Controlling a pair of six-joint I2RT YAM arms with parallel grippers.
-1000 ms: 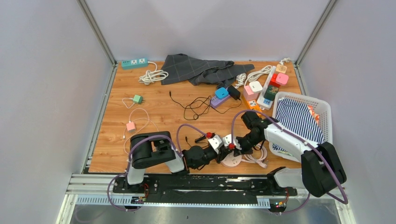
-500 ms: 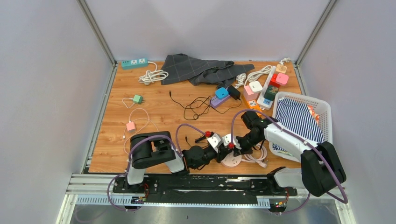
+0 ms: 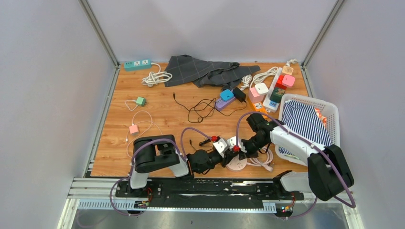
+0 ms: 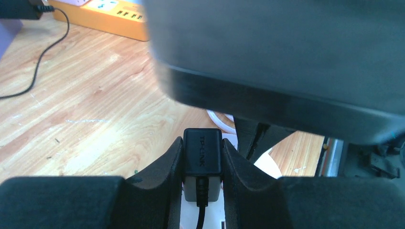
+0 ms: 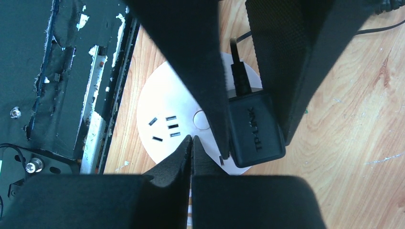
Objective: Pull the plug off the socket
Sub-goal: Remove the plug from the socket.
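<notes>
A black TP-LINK plug [image 4: 203,151] with a thin black cable sits over a round white socket [image 5: 162,105] near the table's front edge. My left gripper [image 4: 202,143] is shut on the plug, one finger on each side. In the right wrist view the plug [image 5: 255,133] is at the socket's right edge, between the left fingers [image 5: 286,47]. I cannot tell whether its prongs are in the socket. My right gripper [image 5: 192,138] is shut and empty, its tips down on the socket's top. From above, both grippers meet over the socket [image 3: 237,165].
A white basket [image 3: 329,110] with striped cloth stands at the right. A pale pink cable [image 3: 261,163] coils beside the socket. Power strips and coloured adapters [image 3: 272,88], a grey cloth [image 3: 200,69], a black cable [image 3: 200,109] and small chargers [image 3: 134,129] lie farther back.
</notes>
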